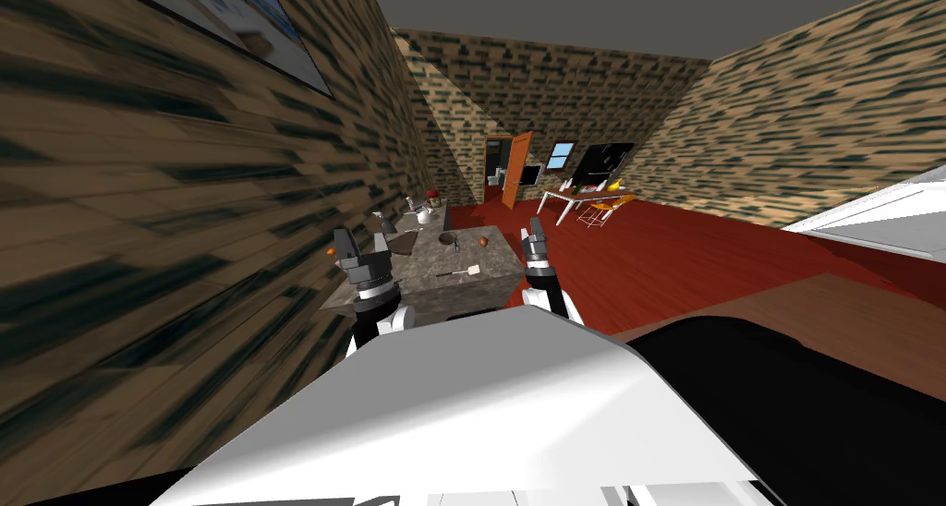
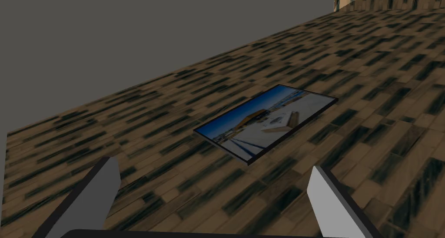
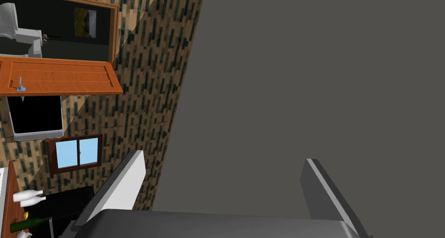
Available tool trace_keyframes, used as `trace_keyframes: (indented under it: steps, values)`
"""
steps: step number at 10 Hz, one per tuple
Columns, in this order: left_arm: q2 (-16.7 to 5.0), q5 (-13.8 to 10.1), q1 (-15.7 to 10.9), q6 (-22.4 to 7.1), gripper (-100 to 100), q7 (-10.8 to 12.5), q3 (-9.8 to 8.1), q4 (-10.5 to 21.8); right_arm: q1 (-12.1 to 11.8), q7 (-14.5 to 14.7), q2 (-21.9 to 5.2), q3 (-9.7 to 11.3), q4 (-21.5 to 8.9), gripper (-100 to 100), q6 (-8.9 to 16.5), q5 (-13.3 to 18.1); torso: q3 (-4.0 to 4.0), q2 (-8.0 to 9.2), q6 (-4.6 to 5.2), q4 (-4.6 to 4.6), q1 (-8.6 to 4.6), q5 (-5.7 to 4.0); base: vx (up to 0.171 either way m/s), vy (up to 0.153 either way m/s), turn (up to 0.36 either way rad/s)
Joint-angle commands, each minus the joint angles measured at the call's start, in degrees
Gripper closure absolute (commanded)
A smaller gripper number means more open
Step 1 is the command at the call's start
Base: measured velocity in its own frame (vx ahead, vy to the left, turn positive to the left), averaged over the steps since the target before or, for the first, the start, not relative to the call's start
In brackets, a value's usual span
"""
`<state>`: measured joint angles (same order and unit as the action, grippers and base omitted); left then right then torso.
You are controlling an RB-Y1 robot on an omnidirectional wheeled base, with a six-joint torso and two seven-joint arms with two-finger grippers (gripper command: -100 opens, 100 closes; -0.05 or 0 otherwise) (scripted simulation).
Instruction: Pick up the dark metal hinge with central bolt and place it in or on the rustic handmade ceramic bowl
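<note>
Nearest me, just left of centre in the head view, my left gripper is raised with its jaws spread wide and empty, as its wrist view confirms. My right gripper, just right of centre, is likewise released and holds nothing.

Beyond both lies the grey mottled stone counter. On it I see a white flat-bladed utensil. Further back are a small dark round bowl-like thing, probably the target bowl, and a brown rounded lump just beside it.

The dark metal hinge is too small for me to pick out; I judge it sits among these things on the counter. I expect it to be small, stiff, dense and rather slick, its leaves lying flat. I would close the jaws across the central bolt, its thickest part, and lower it gently, since the ceramic could chip.
</note>
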<state>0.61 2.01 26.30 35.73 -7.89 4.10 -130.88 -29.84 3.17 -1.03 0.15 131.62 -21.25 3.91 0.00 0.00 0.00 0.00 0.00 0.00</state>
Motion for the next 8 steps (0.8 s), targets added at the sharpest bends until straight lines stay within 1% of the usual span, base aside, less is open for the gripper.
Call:
trace_keyframes:
  steps: [1,3,6,7,8]
  values:
    - [-2.72,0.37,-0.48,-0.03,-100,-0.91,-0.70,1.66,0.00,0.00,0.00,0.00,0.00,0,0.00,0.00,0.00,0.00,0.00,0.00,0.00,0.00,-0.035,-0.033,-0.037]
    - [-5.21,0.92,-1.14,-0.09,-100,-2.25,-1.72,4.14,0.01,0.00,0.01,0.01,0.00,0,0.00,0.00,0.13,0.24,0.01,0.05,-0.20,-0.04,-0.085,-0.076,-0.035]
    - [-8.68,2.10,-2.65,-0.21,-100,-5.17,-3.88,9.23,0.01,0.00,0.01,0.01,0.00,0,0.00,0.00,0.18,0.32,0.02,0.07,-0.34,-0.08,-0.088,-0.102,-0.049]
    - [-8.68,2.10,-2.65,-0.21,-100,-5.17,-3.88,9.53,0.01,0.00,0.01,0.01,0.00,0,0.00,0.00,0.21,0.37,0.01,0.08,-0.40,-0.09,-0.067,-0.074,-0.004]
    - [-9.73,2.57,-3.32,-0.26,-100,-6.35,-4.74,11.68,0.01,0.00,0.01,0.01,0.00,0,0.00,0.00,0.17,0.29,0.00,0.07,-0.29,-0.07,-0.048,-0.061,-0.044]
